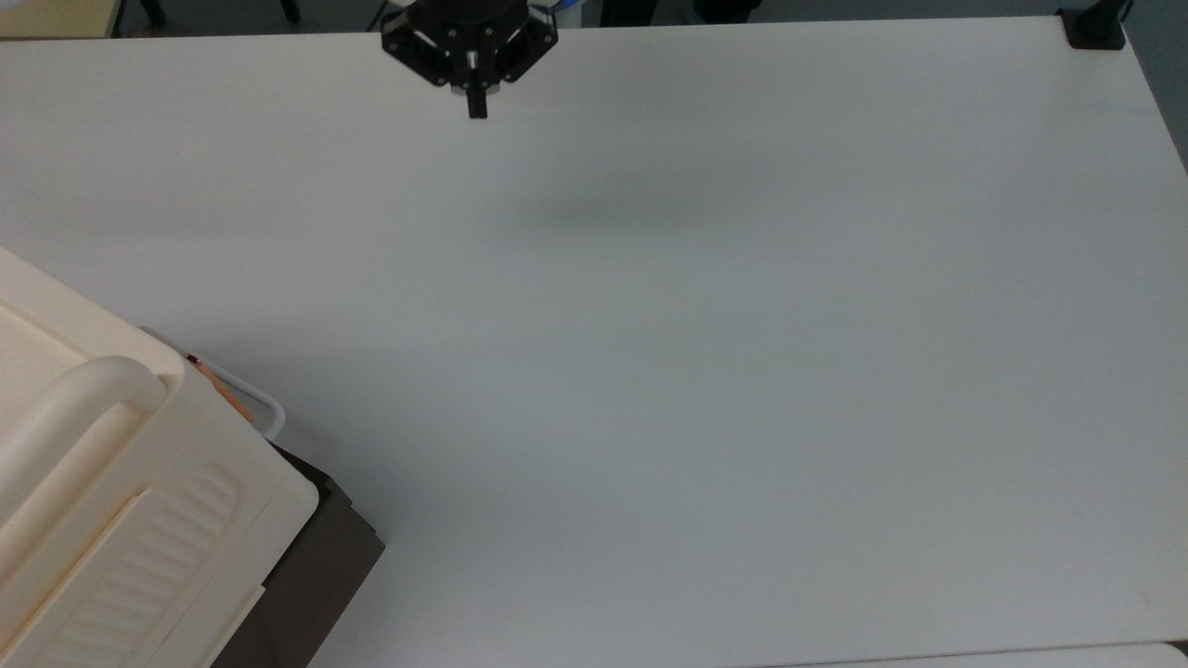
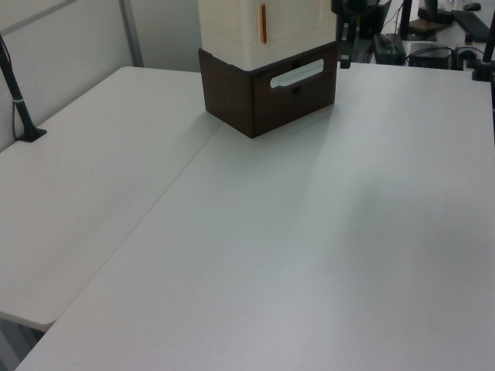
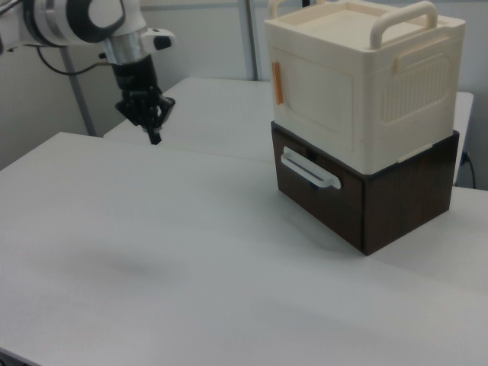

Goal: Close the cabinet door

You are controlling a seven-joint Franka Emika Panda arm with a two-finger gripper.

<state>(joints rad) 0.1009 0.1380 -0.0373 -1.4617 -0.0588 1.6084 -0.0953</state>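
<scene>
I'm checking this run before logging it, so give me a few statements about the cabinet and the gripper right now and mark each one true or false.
1. The cabinet door lies flush against the cabinet. True.
2. The gripper is touching the door. False: it hangs above the table, well off to the right view's left of the cabinet.
3. The cream cabinet stands on a dark brown base. True.
4. The gripper carries a white handle. False: nothing is between its fingers; the white handle is on the base's front.
5. A thick handle bar runs over the cabinet's top. True.

cabinet cropped, pincer half cropped
</scene>
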